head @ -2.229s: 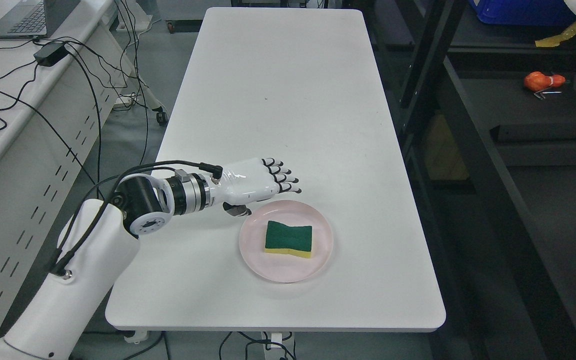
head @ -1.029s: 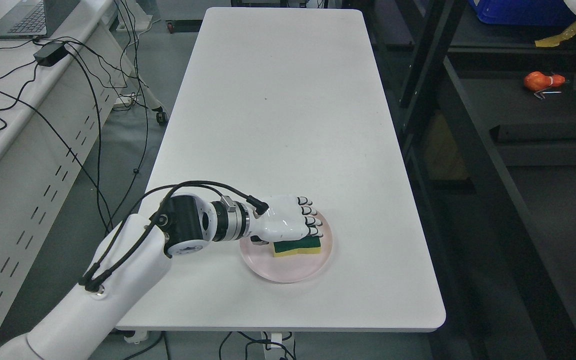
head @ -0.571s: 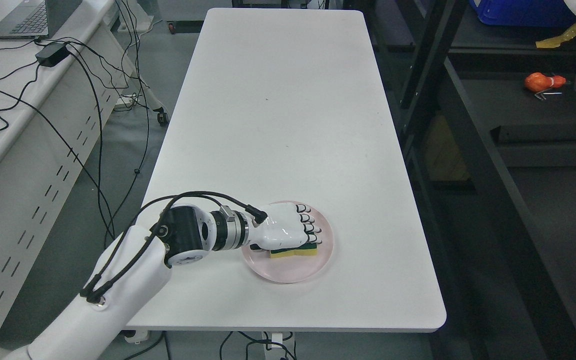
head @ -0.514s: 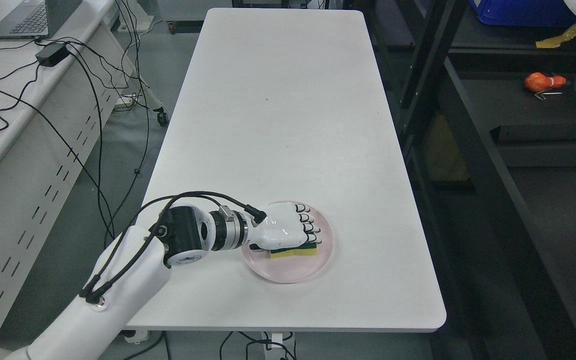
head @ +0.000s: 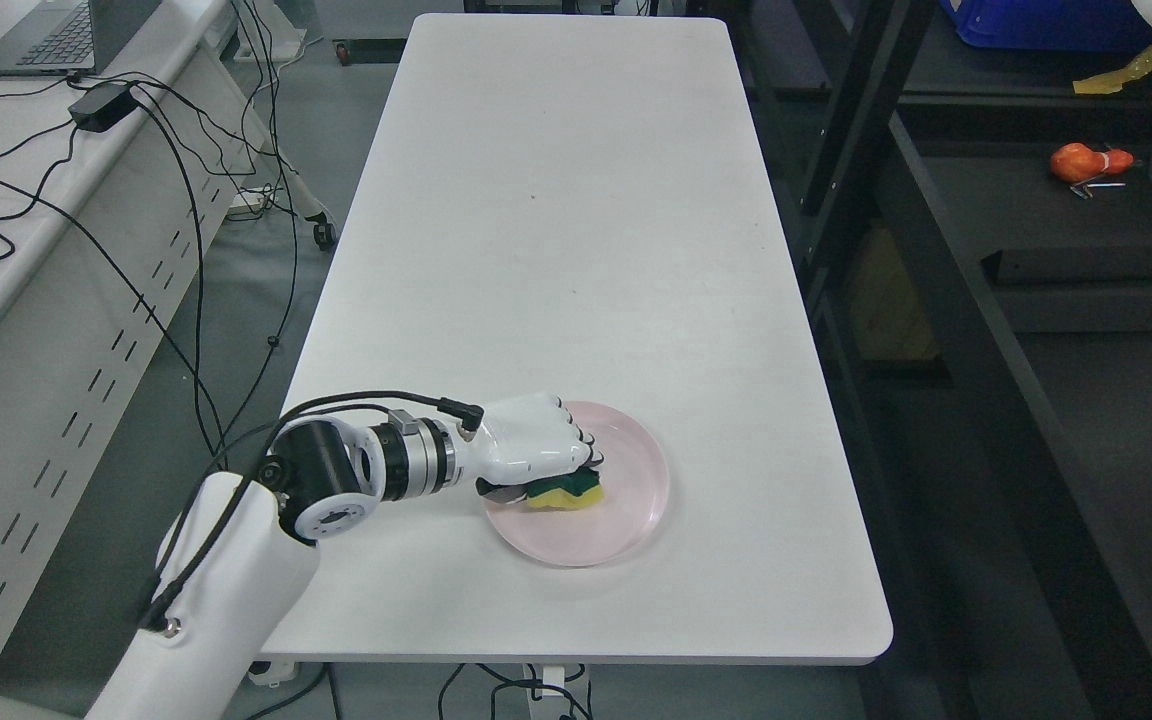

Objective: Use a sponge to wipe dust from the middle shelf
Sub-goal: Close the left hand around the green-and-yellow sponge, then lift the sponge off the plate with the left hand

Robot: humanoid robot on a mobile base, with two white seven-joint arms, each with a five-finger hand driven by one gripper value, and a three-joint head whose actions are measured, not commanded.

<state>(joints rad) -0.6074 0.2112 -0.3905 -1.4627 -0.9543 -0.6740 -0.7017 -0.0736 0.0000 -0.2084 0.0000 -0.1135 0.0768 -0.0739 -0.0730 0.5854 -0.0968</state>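
Observation:
My left hand [head: 541,460] is shut on the green and yellow sponge [head: 568,494], which is squeezed under my curled fingers. The hand holds it over the left part of the pink plate [head: 626,500] near the front of the white table [head: 556,200]. Only the sponge's front side shows from under the fingers. I cannot tell whether it still touches the plate. The dark shelf unit [head: 1046,230] stands to the right of the table. My right arm is out of view.
An orange object [head: 1084,160] lies on a dark shelf at the right. A blue bin [head: 1046,22] sits on the shelf above it. A desk with a laptop [head: 46,35] and cables stands at the left.
My left hand came down on the sponge on the plate, closed its fingers around it, and is now low over the plate with the sponge squeezed in its grasp.

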